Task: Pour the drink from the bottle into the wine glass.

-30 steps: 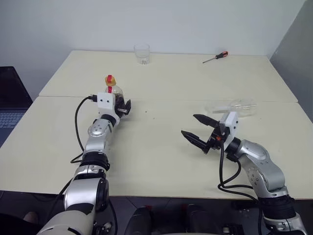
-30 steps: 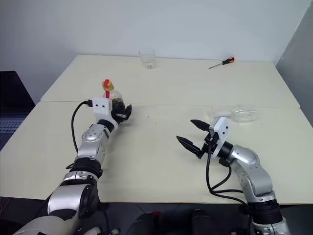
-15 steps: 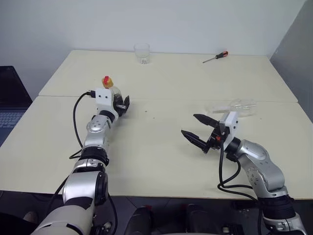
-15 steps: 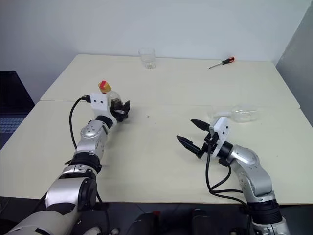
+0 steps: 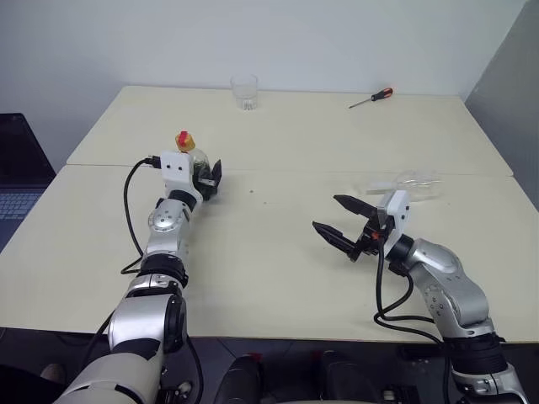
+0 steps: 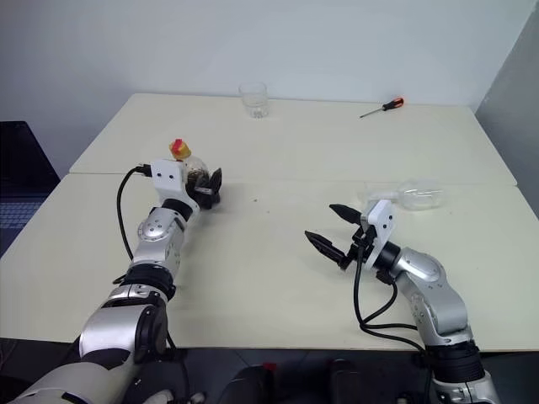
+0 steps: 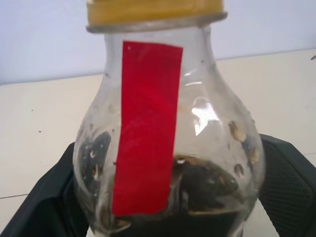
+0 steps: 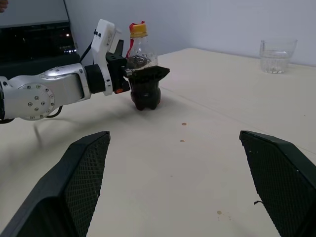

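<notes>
The bottle (image 8: 140,58), clear with a red strip and yellow cap (image 5: 183,138), stands upright on the left of the table. The dark drink (image 7: 202,195) fills its lower part. My left gripper (image 8: 144,75) is open around the bottle's body, one black finger (image 7: 289,177) on each side. My right gripper (image 5: 327,214) hovers open over the right of the table with nothing between its fingers, pointing toward the bottle. The wine glass (image 5: 417,180) lies on its side on the table just behind my right gripper.
A short clear tumbler (image 5: 244,91) stands at the far edge of the table (image 5: 278,252). A red-handled screwdriver (image 5: 371,98) lies at the far right. A laptop (image 5: 15,181) sits off the table's left side. A grey wall panel borders the right.
My left wrist has tilted up a little at the bottle, staying around it. The right arm and the wine glass have not moved.
</notes>
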Robot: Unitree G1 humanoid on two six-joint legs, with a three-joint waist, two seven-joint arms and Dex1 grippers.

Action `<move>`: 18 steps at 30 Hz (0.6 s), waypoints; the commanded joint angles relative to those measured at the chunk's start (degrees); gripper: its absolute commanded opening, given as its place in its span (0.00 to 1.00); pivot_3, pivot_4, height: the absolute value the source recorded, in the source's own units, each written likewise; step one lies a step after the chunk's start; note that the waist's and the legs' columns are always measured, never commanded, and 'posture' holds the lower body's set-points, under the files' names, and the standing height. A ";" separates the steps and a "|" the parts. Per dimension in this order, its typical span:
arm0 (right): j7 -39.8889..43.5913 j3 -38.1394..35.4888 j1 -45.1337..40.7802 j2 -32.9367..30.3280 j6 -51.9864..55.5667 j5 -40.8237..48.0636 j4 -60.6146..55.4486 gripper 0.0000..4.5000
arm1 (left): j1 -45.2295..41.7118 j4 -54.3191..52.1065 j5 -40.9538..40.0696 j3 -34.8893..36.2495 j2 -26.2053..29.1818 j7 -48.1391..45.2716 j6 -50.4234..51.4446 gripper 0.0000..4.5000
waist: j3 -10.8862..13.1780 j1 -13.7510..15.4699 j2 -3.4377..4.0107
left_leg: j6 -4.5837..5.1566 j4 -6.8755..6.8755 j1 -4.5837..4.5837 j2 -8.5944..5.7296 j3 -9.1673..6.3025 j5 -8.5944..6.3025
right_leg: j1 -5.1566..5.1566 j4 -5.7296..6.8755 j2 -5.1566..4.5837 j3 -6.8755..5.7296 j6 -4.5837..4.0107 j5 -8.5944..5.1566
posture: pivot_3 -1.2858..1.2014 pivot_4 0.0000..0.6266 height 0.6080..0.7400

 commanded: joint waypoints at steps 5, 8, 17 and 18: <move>-0.54 -0.71 -1.30 0.26 -1.29 -0.28 -1.08 1.00 | -0.20 0.96 -0.98 0.94 -0.22 -0.24 -1.12 0.99 | 0.00 0.00 0.00 | 0.00 0.00 0.00 0.00 0.00 0.00 | 0.00 0.01 0.01 -0.01 0.00 0.00 | 0.52 0.24 1.00; -0.73 -0.81 -1.49 0.19 -1.28 -0.26 -0.98 1.00 | -0.32 1.61 -1.26 1.14 -0.21 -0.76 -0.81 0.99 | 0.00 -0.01 0.00 | 0.00 0.00 0.00 0.00 0.01 0.00 | 0.00 0.01 0.01 -0.01 0.00 0.00 | 0.52 0.24 1.00; -1.29 -0.74 -1.45 0.23 -1.68 -0.44 -0.61 1.00 | -1.50 2.43 -1.09 1.57 -0.14 -0.92 -0.84 0.99 | 0.00 -0.01 0.00 | 0.00 0.01 0.00 0.00 0.01 0.00 | 0.00 0.01 0.01 -0.01 0.00 0.00 | 0.52 0.24 1.00; -1.39 -0.73 -1.49 0.31 -1.70 -0.46 -0.58 1.00 | -1.64 2.54 -1.06 1.59 -0.12 -0.90 -0.91 0.99 | 0.00 -0.01 0.00 | 0.00 0.01 0.00 -0.01 0.01 0.00 | 0.00 0.01 0.01 -0.01 0.00 0.00 | 0.52 0.24 1.00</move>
